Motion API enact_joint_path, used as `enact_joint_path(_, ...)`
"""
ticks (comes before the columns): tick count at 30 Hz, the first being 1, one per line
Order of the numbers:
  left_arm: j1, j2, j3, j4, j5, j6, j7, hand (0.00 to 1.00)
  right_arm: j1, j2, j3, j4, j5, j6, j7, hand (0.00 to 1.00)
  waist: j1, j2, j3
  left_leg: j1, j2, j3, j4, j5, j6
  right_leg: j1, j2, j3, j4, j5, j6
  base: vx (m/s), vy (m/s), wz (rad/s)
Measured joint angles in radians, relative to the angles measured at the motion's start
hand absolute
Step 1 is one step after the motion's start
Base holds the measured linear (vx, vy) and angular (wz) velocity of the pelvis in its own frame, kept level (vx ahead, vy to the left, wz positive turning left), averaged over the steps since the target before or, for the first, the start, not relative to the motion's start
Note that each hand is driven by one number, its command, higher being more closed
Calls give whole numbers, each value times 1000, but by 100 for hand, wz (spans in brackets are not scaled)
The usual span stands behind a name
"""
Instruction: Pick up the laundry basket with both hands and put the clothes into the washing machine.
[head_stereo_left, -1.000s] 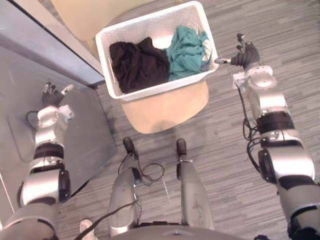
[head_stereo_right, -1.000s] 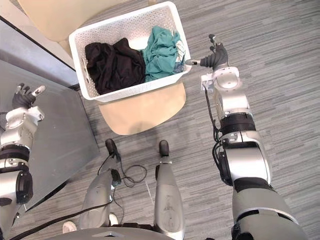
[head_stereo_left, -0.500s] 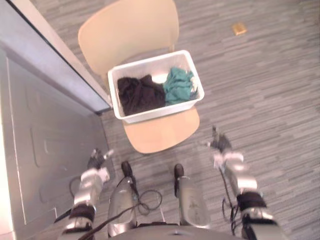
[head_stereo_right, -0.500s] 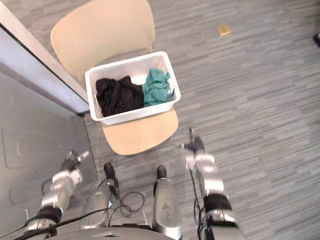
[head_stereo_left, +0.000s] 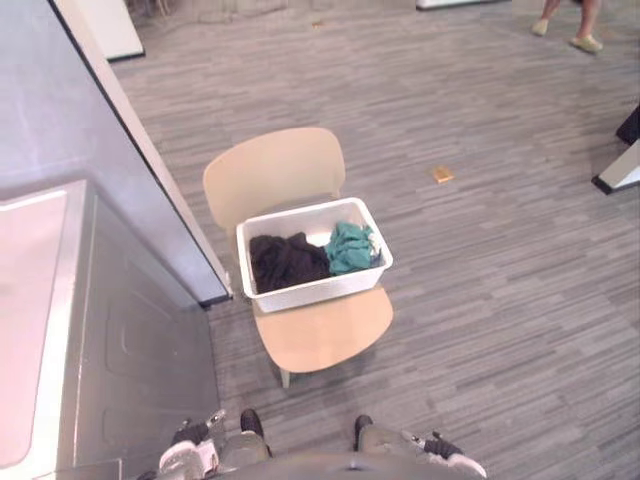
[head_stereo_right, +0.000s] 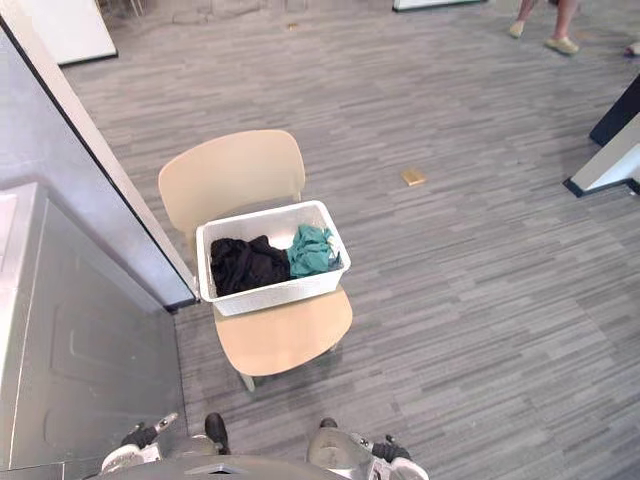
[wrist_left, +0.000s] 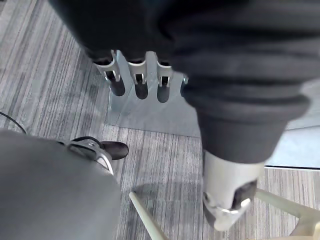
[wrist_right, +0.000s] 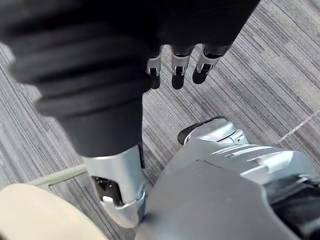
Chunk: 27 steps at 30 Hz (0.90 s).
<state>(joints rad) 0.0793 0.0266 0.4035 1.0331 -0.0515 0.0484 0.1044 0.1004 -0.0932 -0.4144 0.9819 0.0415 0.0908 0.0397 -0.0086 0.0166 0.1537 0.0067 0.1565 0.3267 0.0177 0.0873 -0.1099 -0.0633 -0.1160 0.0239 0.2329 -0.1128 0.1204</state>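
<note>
Hands hang at the bottom edge of the head view, the left hand lower left and the right hand lower right. Both have straight, loose fingers, hold nothing, and are well apart from the chair. At centre, the white laundry basket rests on the chair seat, with black clothes beside teal clothes inside. A grey unit, possibly the washing machine, lines the left side. Open floor spreads right. A person's feet stand upper right.

Grey striped floor, beige chair, grey wall
</note>
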Motion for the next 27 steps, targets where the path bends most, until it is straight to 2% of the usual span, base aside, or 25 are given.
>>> enact_joint_path(2, 5, -13, 17, -12, 8, -1, 3, 0, -9, 3, 5, -5, 0, -1, -1, 0, 0, 6, 2, -29, 8, -26, 40, -4, 3, -6, -1, -17, 25, -13, -10, -69, -29, 33)
enact_joint_path(5, 14, -41, 26, -75, 0, -3, 15, 0, -11, -6, 41, -40, 0, -8, -4, 0, 2, 24, 14, -161, 30, -103, 201, -33, 7, -63, -5, -92, 141, -61, -21, -133, -57, 75)
enact_joint_path(6, 13, -50, 25, -92, -25, -7, 20, 0, -14, -17, 67, -64, -3, -9, -4, 0, 10, 42, 25, -202, 34, -136, 231, -26, 12, -90, -6, -124, 197, -84, -33, -155, -67, 69)
enact_joint_path(7, 14, -59, 23, -100, -31, -7, 21, 0, -22, -24, 82, -69, -5, -9, -4, 0, 16, 56, 33, -216, 35, -150, 226, -16, 9, -104, -6, -137, 220, -94, -43, -255, -101, 82)
enact_joint_path(8, 14, -65, 16, -107, -36, -7, 22, 0, -38, -36, 99, -72, -10, -9, -4, 0, 19, 50, 40, -195, 29, -152, 146, 12, 17, -112, -25, -170, 227, -92, -70, -238, -86, 89)
enact_joint_path(9, -2, -64, 20, -124, -48, -7, 20, 0, -60, -29, 96, -74, -10, -11, -7, 0, 21, 37, 62, -262, 70, -39, 344, -72, 100, -124, -62, -216, 237, -81, -80, -306, -112, 91)
enact_joint_path(10, -6, -64, 18, -131, -52, -9, 20, 0, -65, -32, 97, -78, -10, -15, -7, 0, 26, 42, 66, -309, 102, -4, 540, -108, 114, -132, -74, -232, 247, -78, -84, -277, -89, 83)
enact_joint_path(11, 4, -74, 11, -130, -54, -11, 21, 0, -67, -39, 98, -99, -9, -17, -7, 0, 30, 73, 69, -336, 163, 16, 845, -151, 98, -129, -76, -257, 248, -69, -93, -258, -64, 60)
enact_joint_path(12, 24, -88, 12, -130, -54, -12, 21, 0, -68, -35, 98, -119, -8, -19, -7, 0, 25, 94, 65, -300, 188, 14, 1018, -166, 82, -130, -82, -268, 246, -58, -93, -166, 11, 54)
enact_joint_path(14, 34, -91, 28, -117, -54, -11, 18, 0, -67, -19, 97, -145, -8, -20, -7, 0, 22, 101, 60, -221, 211, -4, 1129, -152, 64, -146, -95, -293, 242, -33, -91, -177, 154, 63)
enact_joint_path(15, 37, -91, 32, -102, -53, -7, 18, 0, -71, -14, 92, -147, -6, -21, -7, 0, 21, 108, 54, -159, 239, -21, 1102, -66, 58, -169, -103, -324, 248, -15, -85, -212, 202, 89)
enact_joint_path(16, 32, -90, 40, -90, -53, -3, 14, 0, -81, -16, 80, -148, -7, -21, -7, 0, 16, 109, 50, -113, 230, -11, 1002, -54, 25, -192, -128, -345, 269, -3, -72, -207, 155, 91)
enact_joint_path(17, 25, -82, 44, -84, -50, -2, 15, 0, -85, -11, 67, -137, -4, -20, -10, 0, 2, 85, 61, -102, 196, 19, 962, -93, 48, -204, -145, -365, 295, -5, -74, -176, 45, 78)
enact_joint_path(18, 27, -48, 53, -60, -33, 3, 21, 0, -107, 4, 59, -101, -3, -16, -6, 0, 6, 52, 59, -78, 159, 22, 870, -130, 45, -237, -116, -370, 295, -30, -63, -220, -99, 61)
enact_joint_path(19, 38, -14, 68, -22, -21, 26, 23, 0, -105, 29, 63, -90, -3, -17, -6, 0, 5, 21, 46, -19, 111, 19, 755, -205, 31, -207, -88, -401, 187, 26, -154, -178, -205, 48)
enact_joint_path(20, 41, -19, 65, -12, -19, 34, 23, 0, -106, 20, 59, -85, -4, -18, -6, 0, -4, 42, 40, -14, 112, 3, 704, -252, 5, -203, -86, -432, 175, 62, -156, -167, -73, 48)
enact_joint_path(21, 51, -24, 46, -11, -10, 37, 21, 0, -116, 1, 57, -58, -6, -19, -9, 0, -10, 50, 35, 23, 80, -32, 576, -332, -35, -218, -87, -448, 173, 71, -159, -94, 56, 50)
enact_joint_path(22, 40, -26, 15, -11, -5, 37, 21, 0, -127, -2, 58, -44, -7, -18, -6, 0, -10, 48, 35, 60, 47, -64, 461, -381, -54, -242, -95, -456, 176, 81, -145, -66, 153, 41)
enact_joint_path(25, 14, -1, -67, -12, -4, 36, 19, 0, -146, -19, 59, -18, -7, -18, -6, 0, -9, 39, 42, 82, 8, -80, 346, -450, -50, -270, -141, -474, 202, 104, -122, -194, 194, 39)
enact_joint_path(27, 9, 16, -107, -12, -4, 28, 19, 0, -144, -27, 65, -5, -8, -18, -5, 0, -9, 22, 54, 99, -28, -83, 330, -455, -46, -250, -176, -472, 184, 134, -108, -213, 129, 26)
